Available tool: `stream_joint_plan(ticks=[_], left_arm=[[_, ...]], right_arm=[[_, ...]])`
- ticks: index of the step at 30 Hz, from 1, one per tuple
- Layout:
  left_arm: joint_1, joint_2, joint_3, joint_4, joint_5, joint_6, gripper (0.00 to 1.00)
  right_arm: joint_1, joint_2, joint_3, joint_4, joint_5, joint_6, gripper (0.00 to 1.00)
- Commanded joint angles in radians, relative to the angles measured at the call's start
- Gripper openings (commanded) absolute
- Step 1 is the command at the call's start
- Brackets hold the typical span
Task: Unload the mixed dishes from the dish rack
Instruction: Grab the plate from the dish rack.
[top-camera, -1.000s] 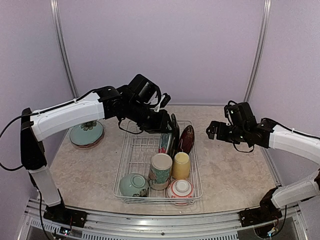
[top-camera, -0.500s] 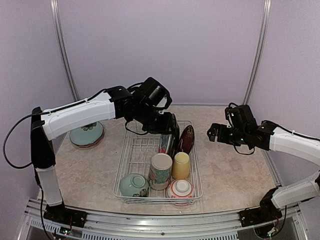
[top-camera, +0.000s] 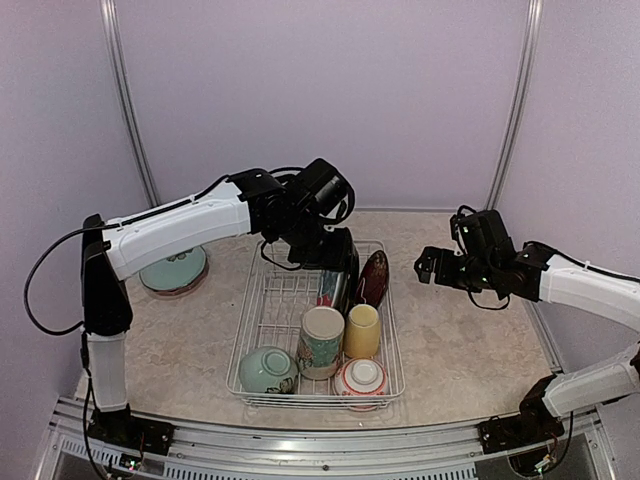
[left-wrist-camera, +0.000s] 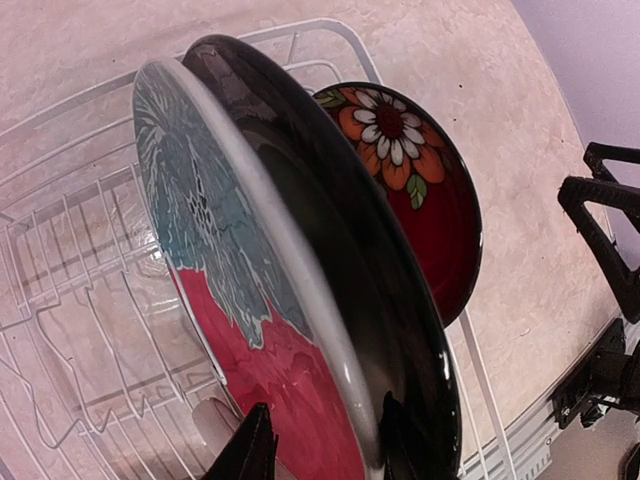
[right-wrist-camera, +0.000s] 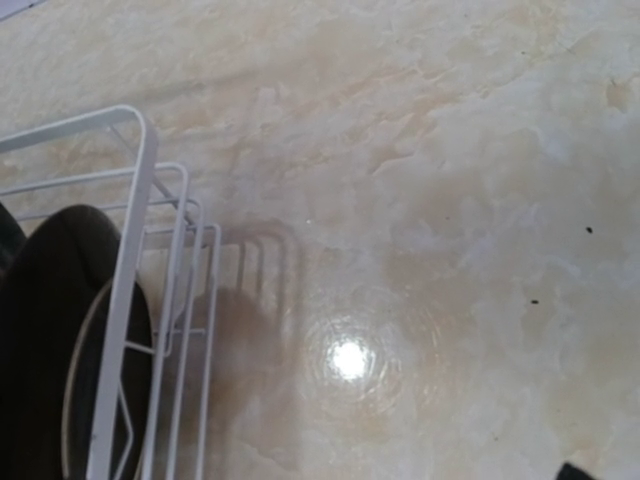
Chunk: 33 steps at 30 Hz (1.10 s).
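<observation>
The white wire dish rack (top-camera: 246, 335) holds three upright plates at its far end. In the left wrist view they are a red-and-teal plate (left-wrist-camera: 230, 290) with a white rim, a dark plate (left-wrist-camera: 330, 250) behind it, and a red floral plate (left-wrist-camera: 420, 190). My left gripper (left-wrist-camera: 325, 445) is open, its fingers astride the white rim, one over the red face and one between that plate and the dark one. Nearer stand a tall patterned mug (top-camera: 321, 340), a yellow cup (top-camera: 362, 330), a pale-green bowl (top-camera: 267, 368) and a red-and-white bowl (top-camera: 361, 377). My right gripper (top-camera: 426, 263) hangs open, right of the rack.
A teal plate (top-camera: 172, 266) lies on a pink one on the table left of the rack. The right wrist view looks down at bare marbled table beside the rack's corner wires (right-wrist-camera: 130, 200) and a dark plate (right-wrist-camera: 45, 330). Purple walls enclose the table.
My left arm has reached further right over the rack, bringing its gripper down onto the upright plates. The right arm has barely moved.
</observation>
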Motion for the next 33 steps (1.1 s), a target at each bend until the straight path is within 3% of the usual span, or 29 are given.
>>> stream_joint_plan(ticks=[1, 16, 25, 33], left_arm=[[0.004, 0.062, 0.052, -0.095, -0.089, -0.026, 0.35], [0.004, 0.064, 0.024, -0.138, -0.212, -0.048, 0.3], [0.033, 0.038, -0.034, -0.058, -0.086, -0.067, 0.3], [0.047, 0.056, -0.007, -0.039, -0.071, -0.044, 0.27]], right_arm=[[0.008, -0.013, -0.014, 0.008, 0.0, -0.004, 1.0], [0.008, -0.013, -0.016, 0.007, 0.001, -0.004, 1.0], [0.008, -0.011, -0.02, 0.014, -0.003, -0.002, 1.0], [0.008, -0.026, -0.026, 0.006, 0.001, 0.003, 1.0]])
